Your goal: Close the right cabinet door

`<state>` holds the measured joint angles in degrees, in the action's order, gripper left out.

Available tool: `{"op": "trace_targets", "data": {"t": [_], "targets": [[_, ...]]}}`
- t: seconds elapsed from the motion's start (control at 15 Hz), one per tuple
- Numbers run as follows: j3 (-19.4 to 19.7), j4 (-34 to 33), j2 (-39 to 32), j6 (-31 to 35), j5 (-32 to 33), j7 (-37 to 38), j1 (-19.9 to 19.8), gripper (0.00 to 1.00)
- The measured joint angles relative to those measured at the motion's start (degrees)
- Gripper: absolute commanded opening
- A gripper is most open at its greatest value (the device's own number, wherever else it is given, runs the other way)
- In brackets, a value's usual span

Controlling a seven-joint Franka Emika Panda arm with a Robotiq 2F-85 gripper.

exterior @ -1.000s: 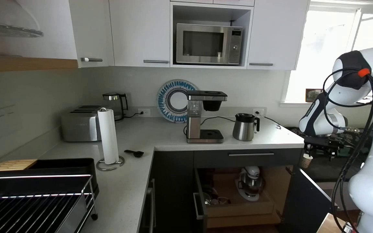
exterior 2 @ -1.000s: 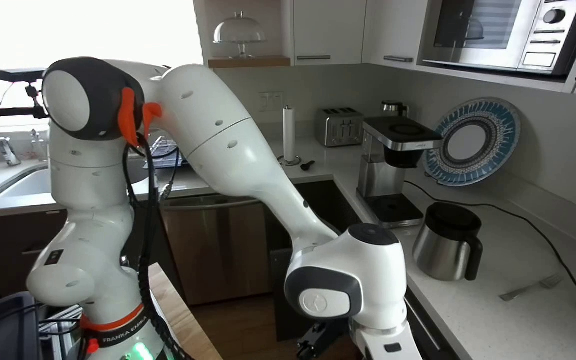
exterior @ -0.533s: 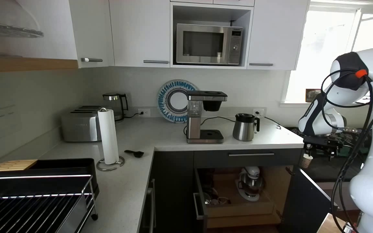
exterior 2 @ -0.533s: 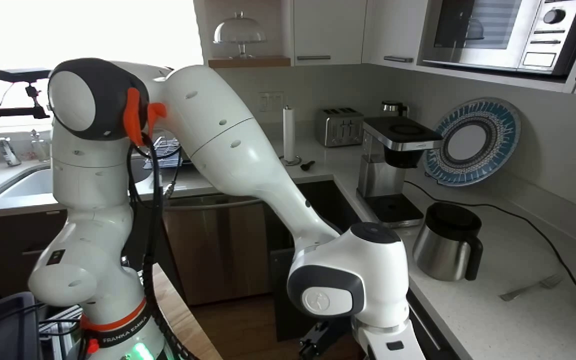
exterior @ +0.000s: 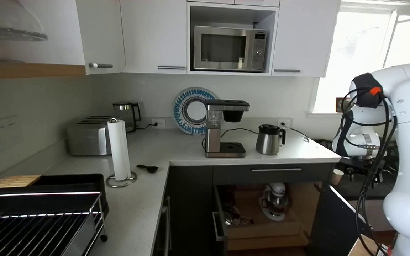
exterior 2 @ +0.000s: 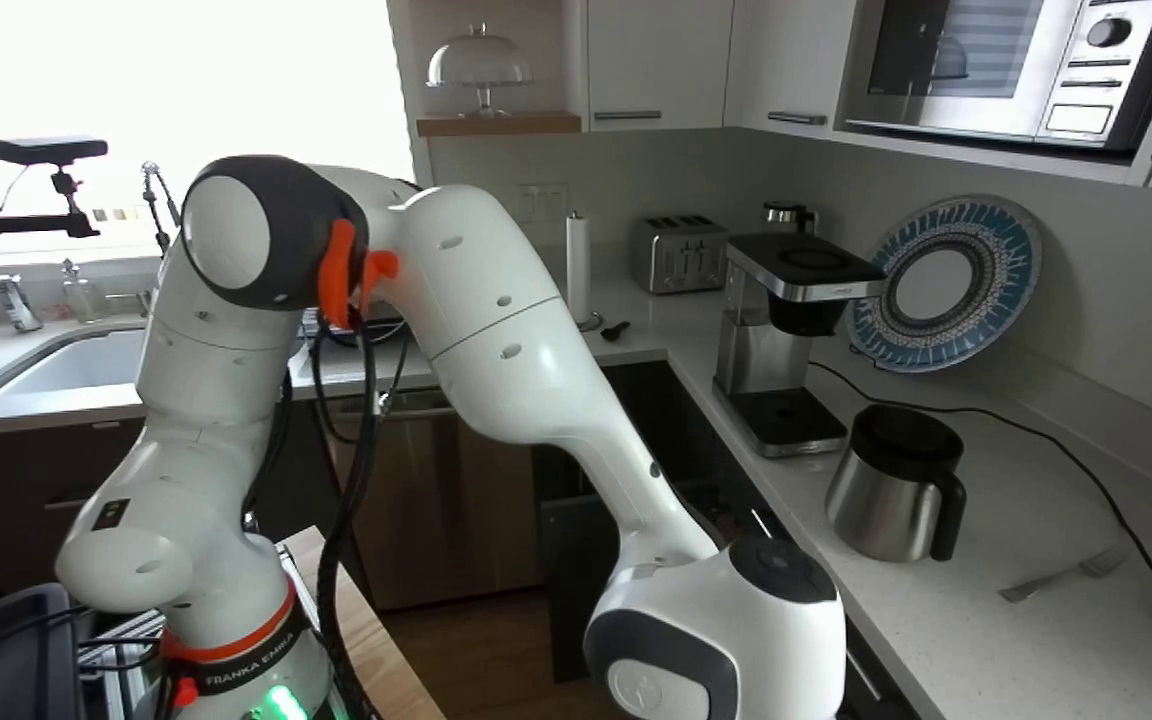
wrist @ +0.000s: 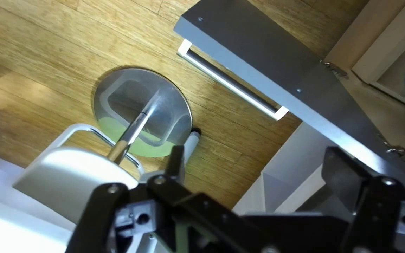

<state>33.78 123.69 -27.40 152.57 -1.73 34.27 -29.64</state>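
Note:
The right cabinet door (exterior: 335, 224), a dark grey panel, stands swung open at the right of the lower cabinet in an exterior view. In the wrist view the right cabinet door (wrist: 276, 56) is seen from above, with its bar handle (wrist: 230, 84) on the outer face and hinges toward the cabinet. My gripper (wrist: 255, 158) is open and empty. Its right finger overlaps the door's edge in the picture; contact cannot be told. In an exterior view my gripper (exterior: 365, 172) is right of the counter's end, above the door, partly behind cables. It is out of frame in the remaining exterior view.
The left cabinet door (exterior: 219, 217) also stands open. A stand mixer (exterior: 276, 201) sits on a wooden pull-out inside. The counter (exterior: 319, 153) ends close to the gripper. A stool base (wrist: 142, 112) and a pale box (wrist: 294, 151) are below.
The arm has leaned and lowered; the gripper has moved right and slightly down in an exterior view, and out of the bottom of the remaining one. The right cabinet door has not visibly moved.

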Motion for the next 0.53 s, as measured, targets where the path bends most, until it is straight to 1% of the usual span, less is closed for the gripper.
{"op": "trace_targets", "data": {"t": [0.27, 0.53], "targets": [[0.09, -4.86, -8.19, 0.00, -7.81, 2.75, -2.51, 1.00], [-1.22, -10.35, -15.99, 0.07, -14.94, 8.33, -4.89, 1.00]]}}
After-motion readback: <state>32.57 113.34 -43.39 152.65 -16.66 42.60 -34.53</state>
